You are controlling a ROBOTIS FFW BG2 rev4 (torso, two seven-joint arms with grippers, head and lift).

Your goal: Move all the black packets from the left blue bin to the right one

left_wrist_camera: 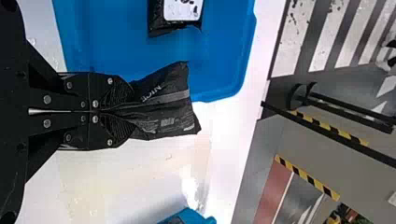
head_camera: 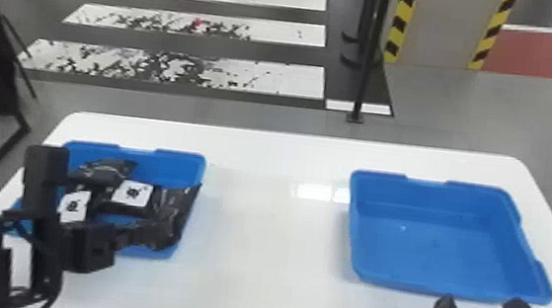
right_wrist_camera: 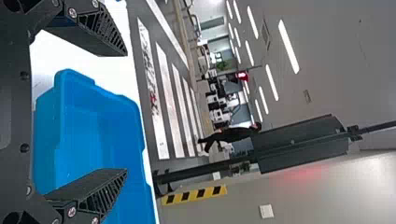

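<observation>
Gripping a black packet (left_wrist_camera: 166,105) by one end with left hand (left_wrist_camera: 127,112), right hand (head_camera: 481,298) open; probably light, soft, slippery, best pinched nearer the middle.

Glossy white tabletop (head_camera: 269,244), smooth plastic bins (head_camera: 432,253), crinkled plastic-looking black packets (head_camera: 177,204)

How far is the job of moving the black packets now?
Done: no transfer, it seems; I see no packet inside the right blue bin.
In hand: one black packet, in the left gripper.
Left: several packets in the left blue bin.
</observation>
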